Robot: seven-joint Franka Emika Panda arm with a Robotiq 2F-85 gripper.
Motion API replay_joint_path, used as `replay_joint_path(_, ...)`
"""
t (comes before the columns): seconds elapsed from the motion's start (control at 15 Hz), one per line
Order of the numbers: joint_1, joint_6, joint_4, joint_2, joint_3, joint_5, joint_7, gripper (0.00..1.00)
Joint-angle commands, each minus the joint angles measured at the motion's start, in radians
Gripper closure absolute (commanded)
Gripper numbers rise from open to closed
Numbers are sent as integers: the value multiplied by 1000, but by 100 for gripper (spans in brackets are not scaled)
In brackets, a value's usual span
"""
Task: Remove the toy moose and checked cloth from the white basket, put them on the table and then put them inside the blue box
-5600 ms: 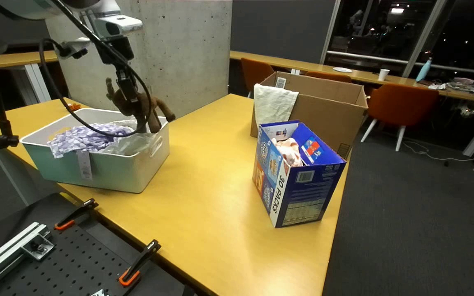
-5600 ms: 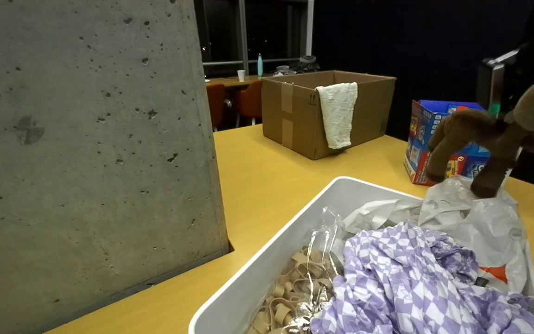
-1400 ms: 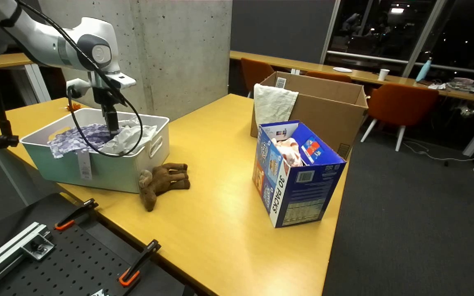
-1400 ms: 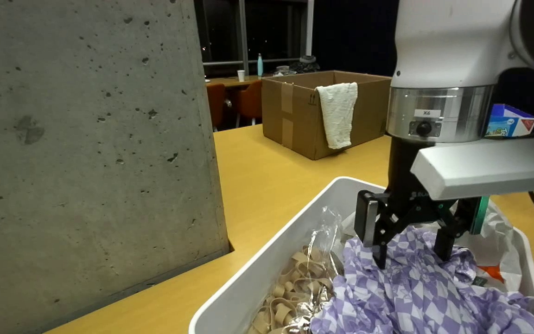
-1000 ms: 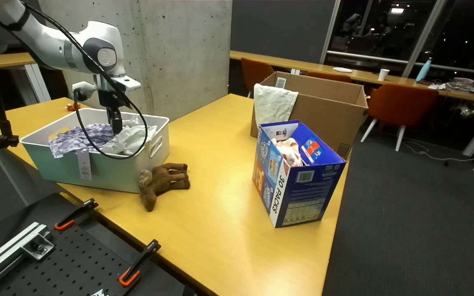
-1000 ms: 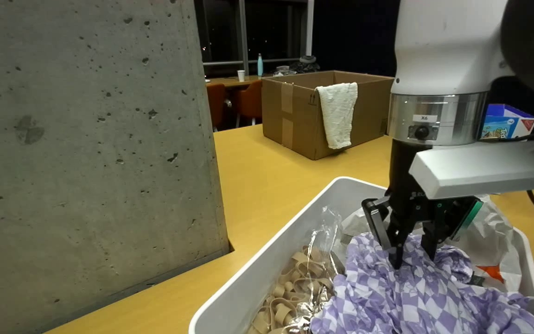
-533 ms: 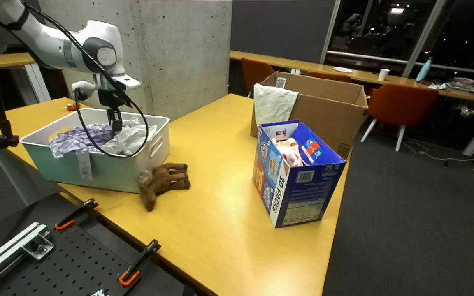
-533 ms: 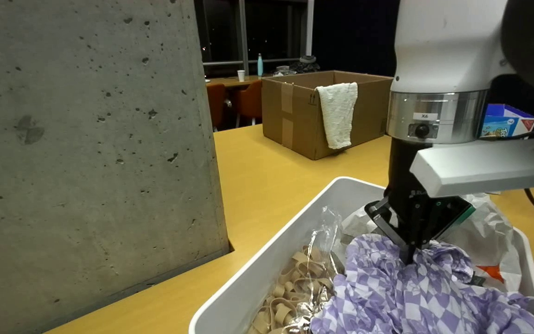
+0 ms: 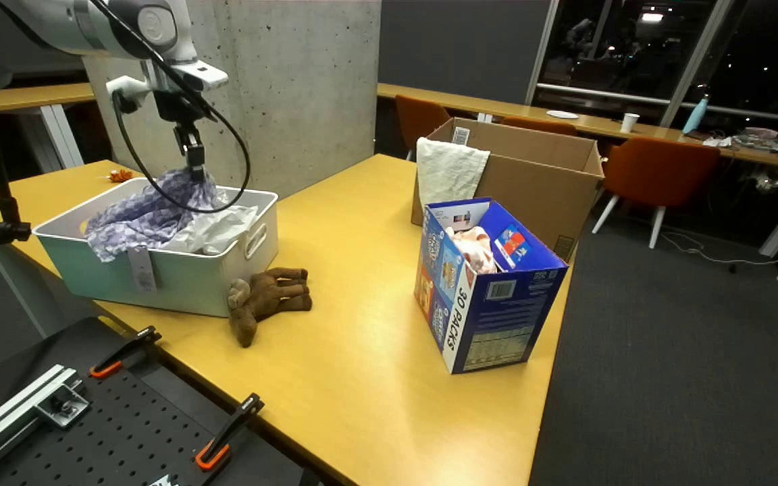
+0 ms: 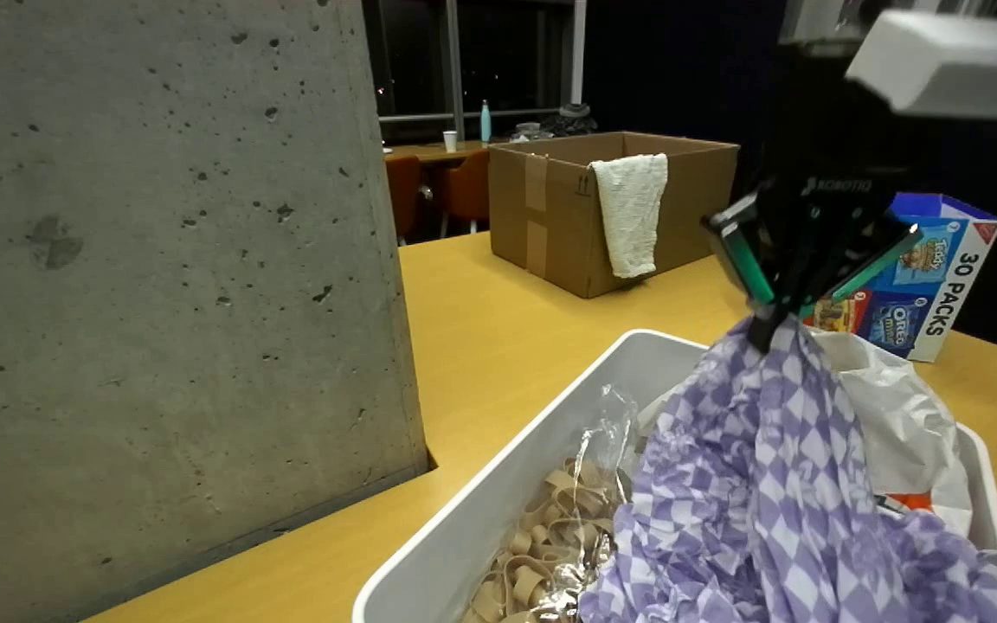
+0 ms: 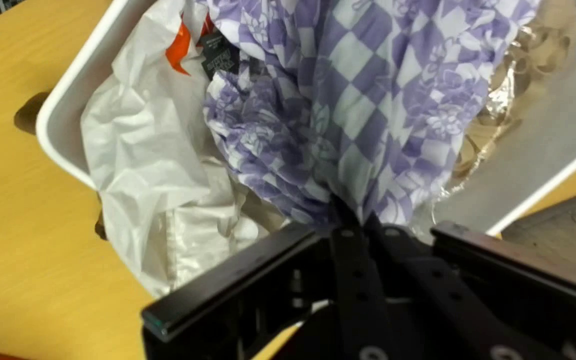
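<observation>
Light is caught by the glossy wooden table (image 9: 348, 398)! Smooth plastic is shown at its edge by the white basket (image 9: 190, 283), matt fabric by the checked cloth (image 10: 801, 450), plush by the toy moose (image 9: 264, 299), printed cardboard by the blue box (image 9: 507, 320).

1. You are in an office that looks part lab.
2. Orange chairs (image 9: 662, 169) stand along a desk (image 9: 595, 125) by dark windows (image 9: 622, 64).
3. You also have a black perforated bench (image 9: 139, 412) with clamps (image 9: 232, 426).

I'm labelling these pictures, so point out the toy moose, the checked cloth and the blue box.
Toy moose (image 9: 267, 295): in an exterior view, on its torso.
Checked cloth (image 10: 797, 484): in an exterior view, on its gathered folds.
Blue box (image 9: 498, 312): in an exterior view, on its dark blue side wall.
</observation>
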Motion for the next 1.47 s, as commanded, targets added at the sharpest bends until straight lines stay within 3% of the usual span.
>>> replay_joint_path(0.0, -33, 10, -122, -203, 6, 25, -50, 99)
replay_joint_path(0.47, -90, 102, -435, -626, 10, 111, -101, 99)
replay_joint_path(0.67, -119, 45, -517, -805, -13, 153, -166, 99)
replay_joint_path(1.07, -259, -198, -447, -1014, -123, 138, -374, 99)
replay_joint_path(1.4, -392, -358, -305, -1020, -310, 122, -600, 99)
